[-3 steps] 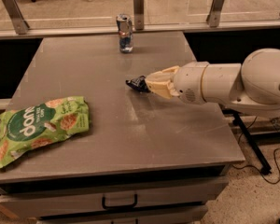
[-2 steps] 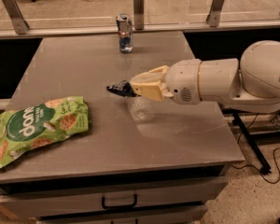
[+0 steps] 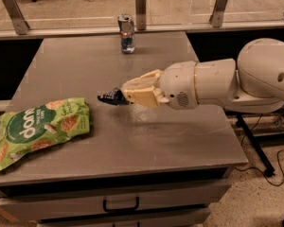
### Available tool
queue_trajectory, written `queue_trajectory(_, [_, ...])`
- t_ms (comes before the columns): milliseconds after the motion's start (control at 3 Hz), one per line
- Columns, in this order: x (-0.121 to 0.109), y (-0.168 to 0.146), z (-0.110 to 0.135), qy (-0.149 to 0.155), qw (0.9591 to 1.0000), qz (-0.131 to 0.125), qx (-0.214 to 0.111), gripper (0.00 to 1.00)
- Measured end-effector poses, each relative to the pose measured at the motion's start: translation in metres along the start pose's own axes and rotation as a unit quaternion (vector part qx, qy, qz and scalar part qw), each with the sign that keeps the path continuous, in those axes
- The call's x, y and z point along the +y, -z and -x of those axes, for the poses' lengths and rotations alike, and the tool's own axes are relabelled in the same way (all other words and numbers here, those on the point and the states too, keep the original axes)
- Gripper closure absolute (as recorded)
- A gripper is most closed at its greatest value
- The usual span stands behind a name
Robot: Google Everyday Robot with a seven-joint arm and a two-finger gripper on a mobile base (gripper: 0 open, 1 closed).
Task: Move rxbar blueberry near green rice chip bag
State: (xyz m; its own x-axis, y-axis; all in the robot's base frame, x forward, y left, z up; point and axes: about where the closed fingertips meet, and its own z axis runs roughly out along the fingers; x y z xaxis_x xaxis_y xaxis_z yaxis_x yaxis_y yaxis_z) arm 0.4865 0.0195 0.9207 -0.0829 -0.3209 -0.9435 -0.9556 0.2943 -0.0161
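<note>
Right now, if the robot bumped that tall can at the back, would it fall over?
Probably tips easily: the drink can stands upright, tall and narrow. Lying down, it would likely roll, being round. The tool, above mid-table gripping the rxbar blueberry, is well away from it.
</note>
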Motion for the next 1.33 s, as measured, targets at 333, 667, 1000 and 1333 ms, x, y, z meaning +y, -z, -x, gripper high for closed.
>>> queue_trajectory(333, [0.026, -0.004, 0.008, -0.003, 0.9999, 0.004, -0.013, 1.0])
queue_trajectory(667, [0.055, 0.004, 0.014, -0.013, 0.9996, 0.01, -0.024, 0.81])
queue_trajectory(1000, [0.075, 0.011, 0.016, -0.019, 0.9993, 0.01, -0.031, 0.59])
queue_trajectory(1333, [0.087, 0.016, 0.017, -0.023, 0.9991, 0.01, -0.035, 0.35])
